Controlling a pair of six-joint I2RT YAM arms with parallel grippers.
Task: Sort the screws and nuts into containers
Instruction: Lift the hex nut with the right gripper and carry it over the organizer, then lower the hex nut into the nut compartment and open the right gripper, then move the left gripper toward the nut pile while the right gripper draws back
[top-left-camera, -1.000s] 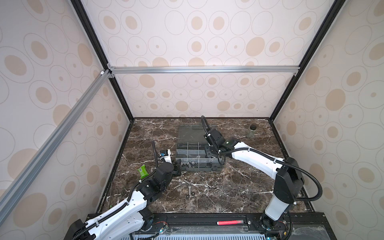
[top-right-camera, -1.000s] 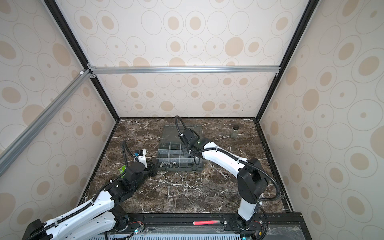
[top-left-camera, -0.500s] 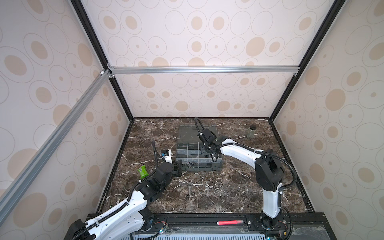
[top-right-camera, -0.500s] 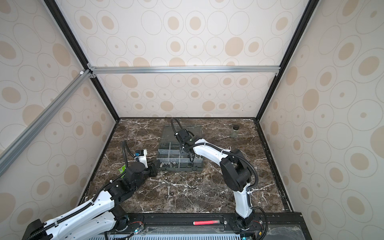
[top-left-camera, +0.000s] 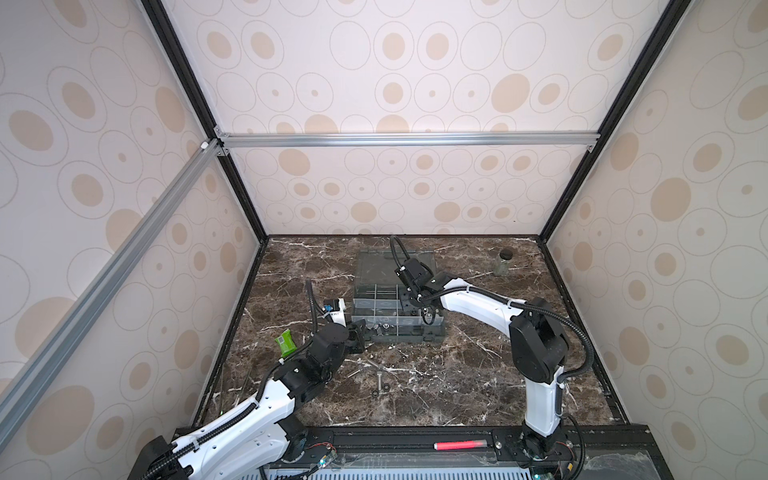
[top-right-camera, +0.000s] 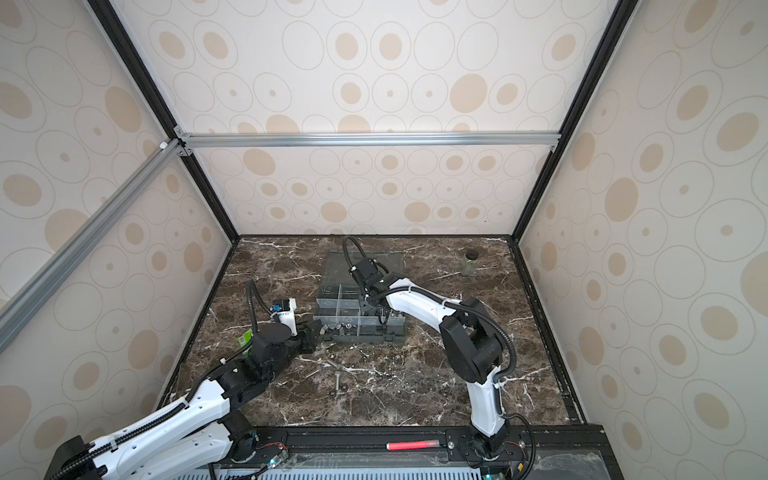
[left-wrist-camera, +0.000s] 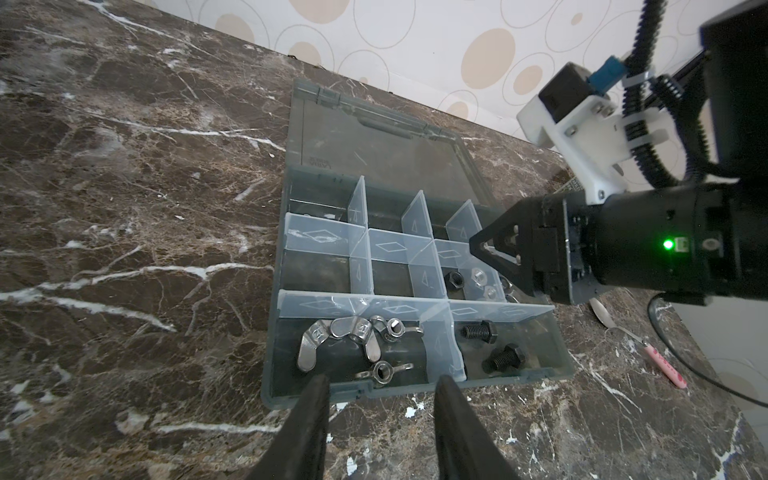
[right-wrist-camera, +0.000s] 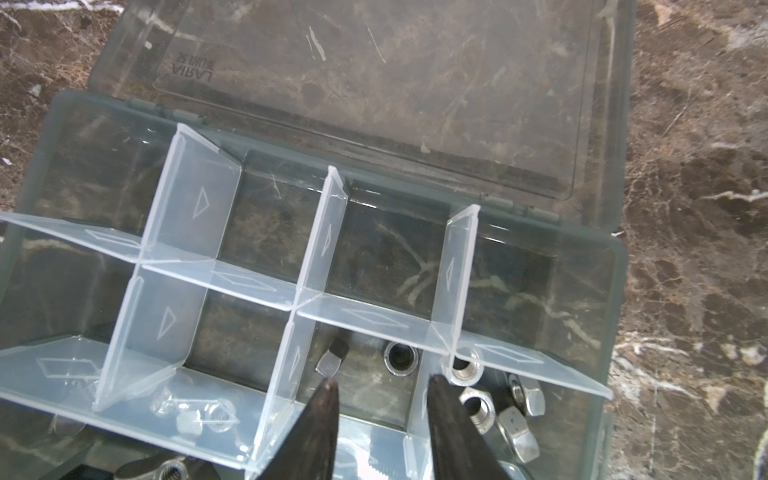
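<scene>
Black hex nuts (right-wrist-camera: 332, 361) sit in a middle compartment of the organizer box (right-wrist-camera: 619, 270) under the spread, empty right pincer (right-wrist-camera: 382, 384); drop looks done, next comes fetching a loose bolt (top-left-camera: 379, 378) off the bench (top-left-camera: 457, 395).

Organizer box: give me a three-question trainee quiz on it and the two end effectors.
1. True or false: the organizer box has its lid closed.
2. The right end effector over the compartments is: A) shut on a screw, B) open, C) out of view.
3. Fill in: the compartment nearest the left end effector holds ___ nuts.
Key: 1 false, the lid is folded back behind the box. 2 B. 3 wing, the wing nuts.
</scene>
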